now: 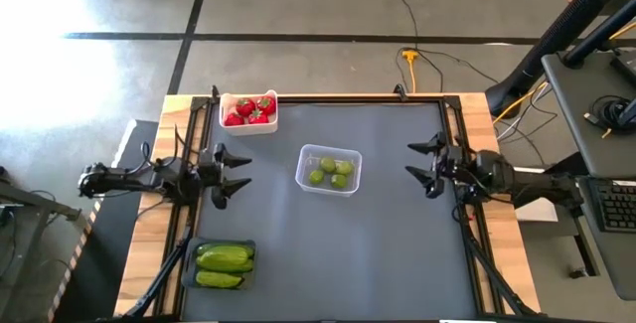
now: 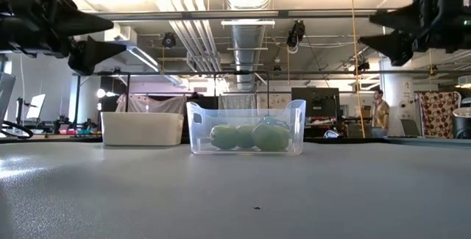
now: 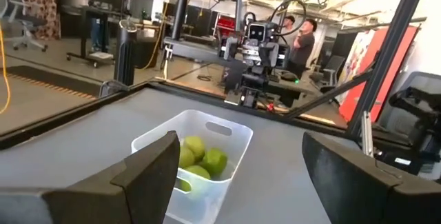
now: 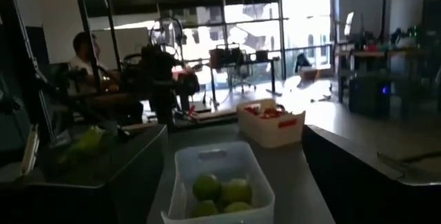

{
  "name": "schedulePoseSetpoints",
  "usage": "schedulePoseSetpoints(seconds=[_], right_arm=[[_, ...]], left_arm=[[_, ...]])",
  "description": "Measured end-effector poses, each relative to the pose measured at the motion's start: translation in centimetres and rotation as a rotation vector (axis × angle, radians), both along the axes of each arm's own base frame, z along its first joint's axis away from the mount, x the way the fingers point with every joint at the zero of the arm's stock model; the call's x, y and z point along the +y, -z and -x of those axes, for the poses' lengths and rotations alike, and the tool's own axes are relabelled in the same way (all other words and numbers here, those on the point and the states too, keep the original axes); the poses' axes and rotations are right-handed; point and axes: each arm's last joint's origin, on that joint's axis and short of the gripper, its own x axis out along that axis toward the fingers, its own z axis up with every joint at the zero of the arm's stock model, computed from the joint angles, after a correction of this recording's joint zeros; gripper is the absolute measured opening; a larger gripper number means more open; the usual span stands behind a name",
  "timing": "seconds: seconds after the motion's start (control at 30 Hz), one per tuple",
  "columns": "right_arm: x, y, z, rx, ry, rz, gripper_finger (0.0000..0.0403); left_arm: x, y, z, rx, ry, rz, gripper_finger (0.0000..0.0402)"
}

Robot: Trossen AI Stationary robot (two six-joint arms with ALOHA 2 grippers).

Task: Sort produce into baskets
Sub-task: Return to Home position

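The jaws of the left arm stand apart and empty above the left side of the table. Those of the right arm do likewise, opposite. Between them the clear tub holds the yellow-green fruits. Strawberries fill the white tub, cucumbers the black tray. No produce lies loose, so sorting looks finished; only parking the arms seems left.

Clear plastic tub, glossy cucumbers, matt grey table edged in wood
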Motion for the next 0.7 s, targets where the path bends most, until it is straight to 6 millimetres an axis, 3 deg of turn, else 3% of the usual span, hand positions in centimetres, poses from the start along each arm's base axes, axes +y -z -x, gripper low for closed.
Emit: schedulePoseSetpoints(seconds=[0.17, 0.7], right_arm=[[-0.1, 1.4, -0.3, 0.145, 0.004, -0.058, 0.0325], [-0.1, 1.6, -0.6, 0.199, 0.006, -0.075, 0.0325]], left_arm=[[0.0, 0.3, -0.2, 0.043, -0.007, -0.052, 0.0288], [-0.1, 0.8, -0.9, 0.137, 0.002, -0.080, 0.0288]])
